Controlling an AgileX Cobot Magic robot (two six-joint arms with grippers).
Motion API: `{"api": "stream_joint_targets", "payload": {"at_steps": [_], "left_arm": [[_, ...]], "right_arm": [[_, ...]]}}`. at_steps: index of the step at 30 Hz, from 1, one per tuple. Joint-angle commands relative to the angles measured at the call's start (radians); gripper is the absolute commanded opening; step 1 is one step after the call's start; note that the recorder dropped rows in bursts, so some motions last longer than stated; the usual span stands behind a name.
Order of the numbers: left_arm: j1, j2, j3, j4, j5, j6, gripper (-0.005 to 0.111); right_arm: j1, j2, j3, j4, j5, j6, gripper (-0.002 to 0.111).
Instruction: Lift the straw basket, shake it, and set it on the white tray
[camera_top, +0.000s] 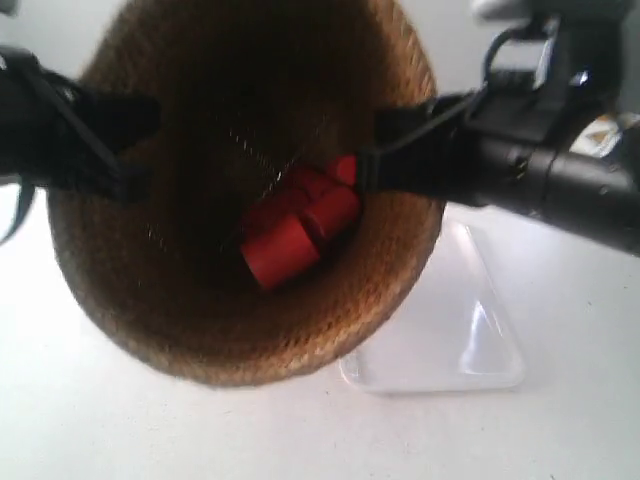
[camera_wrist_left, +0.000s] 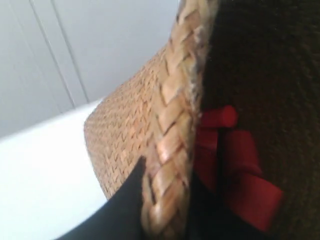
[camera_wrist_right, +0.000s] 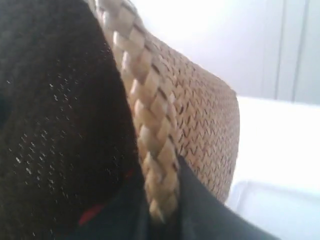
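The straw basket (camera_top: 200, 320) hangs high above the table, tilted, its dark inside facing the exterior camera. Red blocks (camera_top: 295, 225) lie inside it. The arm at the exterior view's left clamps the rim there, the arm at its right clamps the opposite rim. My left gripper (camera_wrist_left: 167, 200) is shut on the braided rim (camera_wrist_left: 172, 140), one finger outside, one inside; red blocks (camera_wrist_left: 235, 165) show beyond it. My right gripper (camera_wrist_right: 162, 200) is shut on the braided rim (camera_wrist_right: 150, 125) the same way. The white tray (camera_top: 450, 330) lies on the table below, to the right of the basket.
A white tabletop (camera_top: 100, 420) spreads under the basket. The tray's corner (camera_wrist_right: 280, 210) shows past the basket wall in the right wrist view. A pale panelled wall (camera_wrist_left: 75, 45) stands behind.
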Motion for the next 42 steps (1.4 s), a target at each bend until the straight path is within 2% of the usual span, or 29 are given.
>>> {"api": "stream_joint_targets", "payload": {"at_steps": [1,2,4,7,8,9,10,11,13,14,16,19,21,23,25,27,29,31,32,33,35,36,38,40,41,42], "left_arm": [[-0.003,-0.051,-0.113,-0.025,0.434,-0.005,0.0],[-0.015,-0.08,-0.124,-0.031,0.464,-0.005,0.0],[-0.018,-0.096,-0.109,-0.031,0.383,-0.005,0.0],[0.004,-0.03,-0.011,-0.026,0.003,-0.005,0.0],[0.017,0.021,0.022,-0.026,-0.097,-0.005,0.0],[0.027,0.043,0.024,-0.026,-0.113,-0.005,0.0],[0.029,0.046,0.009,-0.026,-0.072,-0.014,0.0],[0.021,0.025,-0.019,-0.024,0.051,-0.018,0.0],[-0.004,-0.029,-0.07,-0.015,0.209,0.0,0.0],[-0.024,-0.056,-0.081,-0.015,0.26,0.005,0.0],[-0.043,-0.085,-0.069,-0.015,0.231,0.005,0.0],[-0.039,-0.036,0.009,-0.015,-0.016,0.032,0.0],[-0.02,0.014,0.03,-0.015,-0.097,0.037,0.0],[-0.016,0.005,-0.01,-0.015,-0.016,0.017,0.0],[-0.039,-0.066,-0.086,-0.015,0.162,0.024,0.0],[-0.068,-0.133,-0.128,-0.007,0.232,0.04,0.0],[-0.079,-0.154,-0.117,-0.007,0.174,0.063,0.0],[-0.032,-0.04,-0.011,-0.009,-0.049,0.065,0.0],[-0.02,-0.009,-0.011,-0.025,-0.027,0.046,0.0],[-0.008,0.003,-0.061,-0.049,0.164,-0.053,0.0],[-0.03,-0.062,-0.138,-0.034,0.384,-0.022,0.0],[-0.039,-0.078,-0.142,-0.032,0.376,0.008,0.0],[-0.042,-0.072,-0.091,-0.003,0.194,0.1,0.0],[-0.009,0.002,-0.031,-0.01,0.023,0.114,0.0],[0.002,0.021,-0.036,-0.037,0.033,0.087,0.0],[0.002,0.001,-0.076,-0.043,0.175,0.037,0.0]], "right_arm": [[0.036,-0.046,-0.081,0.004,0.309,0.109,0.0],[0.069,-0.075,-0.089,-0.002,0.318,0.104,0.0],[0.107,-0.102,-0.072,-0.06,0.212,0.074,0.0],[0.087,-0.026,0.008,-0.091,-0.074,0.051,0.0],[0.064,0.021,0.024,-0.091,-0.13,0.04,0.0],[0.048,0.052,0.024,-0.091,-0.134,0.04,0.0],[0.038,0.069,0.016,-0.084,-0.097,0.052,0.0],[0.038,0.06,-0.007,-0.074,-0.017,0.087,0.0],[0.072,0.0,-0.056,-0.072,0.14,0.109,0.0],[0.096,-0.036,-0.065,-0.072,0.16,0.109,0.0],[0.132,-0.092,-0.054,-0.076,0.098,0.065,0.0],[0.118,-0.057,-0.002,-0.076,-0.081,-0.015,0.0],[0.083,-0.004,0.008,-0.068,-0.115,-0.042,0.0],[0.07,0.012,-0.019,-0.068,-0.033,-0.049,0.0],[0.103,-0.06,-0.071,-0.068,0.093,-0.049,0.0],[0.153,-0.136,-0.092,-0.068,0.108,-0.049,0.0],[0.169,-0.161,-0.076,-0.076,0.056,-0.062,0.0],[0.11,-0.027,0.028,-0.063,-0.106,-0.114,0.0],[0.097,0.002,0.025,-0.04,-0.083,-0.094,0.0],[0.1,-0.024,-0.018,0.001,0.017,-0.019,0.0],[0.134,-0.117,-0.079,-0.001,0.127,0.022,0.0],[0.14,-0.143,-0.081,-0.013,0.122,0.016,0.0],[0.128,-0.129,-0.036,-0.074,0.017,-0.09,0.0],[0.096,-0.032,0.028,-0.057,-0.141,-0.169,0.0],[0.085,0.0,0.028,-0.03,-0.139,-0.169,0.0],[0.088,-0.016,-0.007,0.053,-0.032,-0.122,0.0]]}}
